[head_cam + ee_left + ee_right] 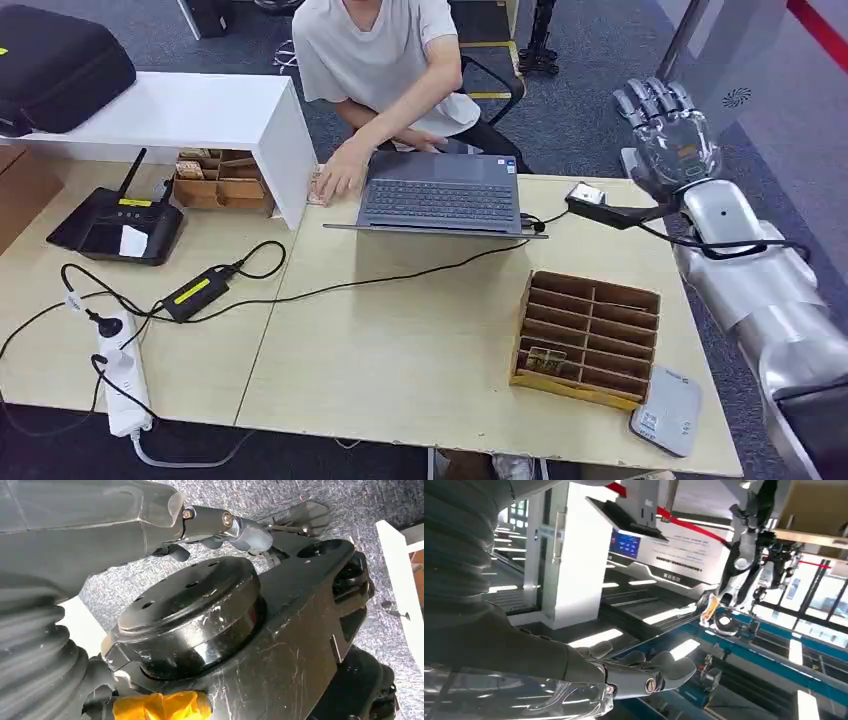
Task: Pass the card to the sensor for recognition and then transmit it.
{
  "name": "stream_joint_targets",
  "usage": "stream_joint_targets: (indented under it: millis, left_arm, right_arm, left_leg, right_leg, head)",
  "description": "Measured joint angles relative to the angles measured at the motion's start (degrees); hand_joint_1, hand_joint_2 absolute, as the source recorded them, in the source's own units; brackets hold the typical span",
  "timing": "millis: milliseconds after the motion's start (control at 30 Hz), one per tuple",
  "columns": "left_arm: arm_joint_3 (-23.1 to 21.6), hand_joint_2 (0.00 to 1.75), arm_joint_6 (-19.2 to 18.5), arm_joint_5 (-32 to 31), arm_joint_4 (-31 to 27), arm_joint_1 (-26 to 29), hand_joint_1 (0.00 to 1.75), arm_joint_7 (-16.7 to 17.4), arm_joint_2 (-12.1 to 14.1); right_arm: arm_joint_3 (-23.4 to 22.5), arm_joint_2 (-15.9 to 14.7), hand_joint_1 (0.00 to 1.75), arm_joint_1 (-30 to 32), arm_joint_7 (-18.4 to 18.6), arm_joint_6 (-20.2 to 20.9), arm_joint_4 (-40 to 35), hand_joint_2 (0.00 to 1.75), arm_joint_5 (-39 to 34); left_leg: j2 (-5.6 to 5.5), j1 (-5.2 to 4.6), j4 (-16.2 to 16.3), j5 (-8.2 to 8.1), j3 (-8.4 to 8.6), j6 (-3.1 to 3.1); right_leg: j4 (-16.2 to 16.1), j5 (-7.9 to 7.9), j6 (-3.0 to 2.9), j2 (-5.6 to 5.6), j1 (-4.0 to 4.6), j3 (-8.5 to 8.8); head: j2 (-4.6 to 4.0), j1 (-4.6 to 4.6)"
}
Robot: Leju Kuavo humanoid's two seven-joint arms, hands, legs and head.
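Head view: the right hand [668, 125] is raised beyond the far right corner of the table [400, 340], palm turned away, fingers spread and slightly curled, holding nothing. Right wrist view confirms this: the thumb and fingers [664, 667] are apart with nothing between them, against a background of ceiling lights and building interior.

Left wrist view: the left hand [220, 527] hangs beside dark robot body parts above grey carpet; its fingers are extended and apart, and nothing is held.

The sensor [588, 196] is hidden behind the black camera mount on the right wrist, just right of the open laptop [440, 195]. A compartmented wooden card holder [585, 338] stands near the right front of the table; one card [546, 360] lies in a front-left compartment. A grey device [667, 410] lies just beside the holder at the table's near right corner.

A seated person [380, 60] behind the table rests one hand [343, 172] at the laptop's left edge. On the left: a white shelf [200, 115], a black router [118, 222], a power adapter [200, 292] and a white power strip [122, 375]
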Motion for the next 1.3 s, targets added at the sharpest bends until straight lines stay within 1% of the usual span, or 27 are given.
stream_joint_targets:
  millis: [133, 367, 633, 867, 1300]
  left_arm:
    - [0.0, 1.75, -0.2, 0.2, 0.0, 0.1, 0.0, 0.0, 0.2]
    - [0.0, 1.75, -0.2, 0.7, 0.0, 0.2, 0.0, -0.3, 0.2]
    - [0.0, 1.75, -0.2, 1.2, 0.0, 0.2, 0.0, -0.5, 0.2]
    - [0.0, 1.75, -0.3, 1.7, 0.0, 0.4, 0.0, -0.5, 0.2]
    - [0.0, 1.75, -0.3, 2.1, 0.0, 0.5, 0.0, -0.6, 0.2]
  right_arm:
    - [-0.1, -1.3, 0.0, -1.3, -0.1, 0.9, 0.3, 1.75, 0.7]
    - [-0.1, -1.9, 0.0, -2.9, -0.1, 1.4, 0.7, 1.75, 1.0]
    - [-0.1, -2.9, 0.0, -3.1, 0.9, 2.5, 1.6, 1.75, 2.1]
    - [-0.1, -5.5, 0.0, -3.0, 1.0, 2.4, 3.0, 1.75, 2.3]
    - [-0.1, -8.5, 0.0, -2.6, 1.8, 2.4, 4.8, 1.75, 1.8]
  left_leg:
    - [0.02, 0.01, 0.0, 0.0, 0.02, 0.0]
    - [0.04, 0.03, 0.0, 0.01, 0.03, -0.02]
    - [0.01, 0.01, 0.0, 0.01, 0.02, -0.01]
    - [0.01, 0.0, 0.0, 0.0, 0.01, -0.01]
    - [0.02, 0.01, 0.0, 0.0, 0.02, -0.01]
  right_leg:
    - [0.0, 0.0, -0.01, 0.02, 0.01, -0.01]
    - [0.0, 0.0, -0.01, 0.03, 0.02, 0.0]
    - [0.0, 0.0, 0.0, 0.02, 0.01, 0.0]
    - [0.0, 0.0, 0.0, 0.01, 0.0, 0.0]
    - [0.0, 0.0, 0.0, 0.02, 0.01, -0.01]
  head:
    - [0.0, -0.02]
    - [0.0, 0.0]
    - [0.0, 0.0]
    - [0.0, 0.0]
    - [0.0, 0.0]
